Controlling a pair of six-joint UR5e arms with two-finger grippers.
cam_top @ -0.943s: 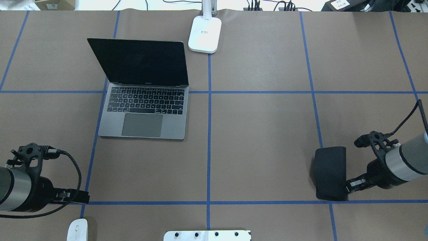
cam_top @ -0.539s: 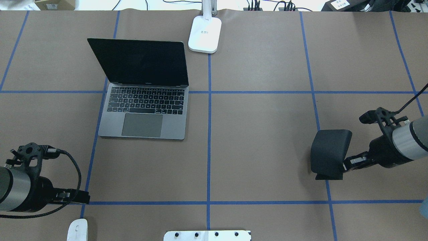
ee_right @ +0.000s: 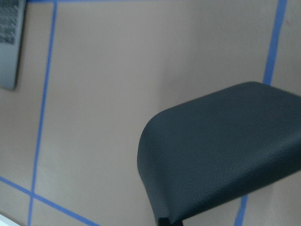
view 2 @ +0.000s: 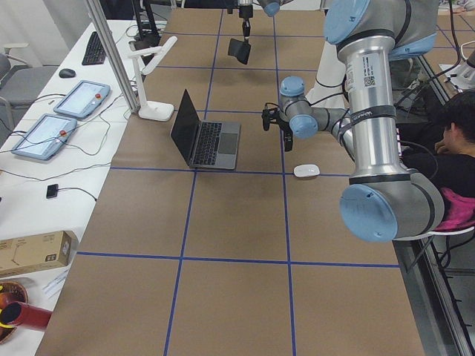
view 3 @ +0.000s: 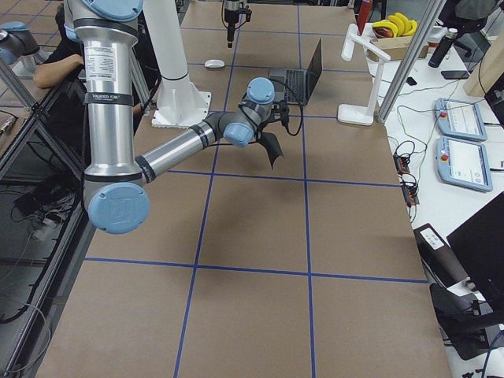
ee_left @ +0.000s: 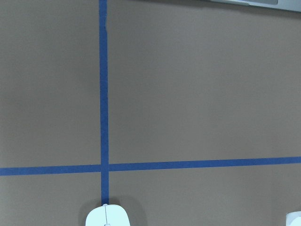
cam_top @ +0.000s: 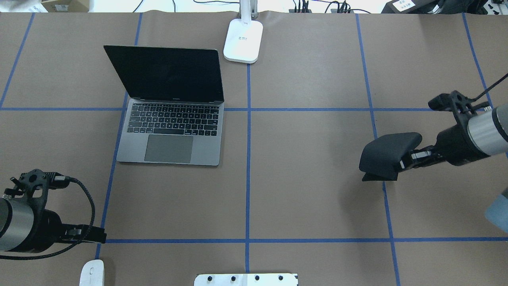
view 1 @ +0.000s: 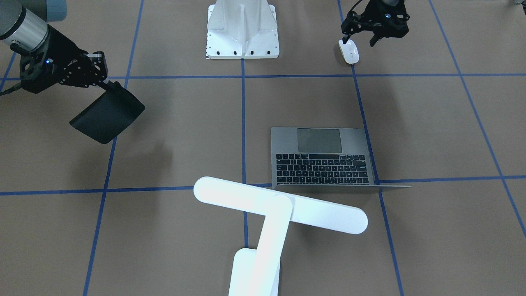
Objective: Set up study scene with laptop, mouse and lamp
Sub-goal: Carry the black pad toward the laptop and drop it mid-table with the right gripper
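The right gripper (cam_top: pixel 410 161), clenched on the black pad (cam_top: pixel 387 157), carries it in the air well right of the laptop (cam_top: pixel 170 135). Next, the pad likely needs laying flat just right of the laptop. The mouse (cam_top: pixel 91 272) waits well in front of the laptop by the left gripper (cam_top: pixel 93 235), whose fingers are open. Since earlier, the pad has moved up level with the laptop's front edge.

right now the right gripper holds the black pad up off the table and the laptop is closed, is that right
Not quite. The laptop is open, not closed: the overhead exterior view shows its dark screen raised behind the keyboard. The rest stands: the right gripper holds the black pad up off the table.
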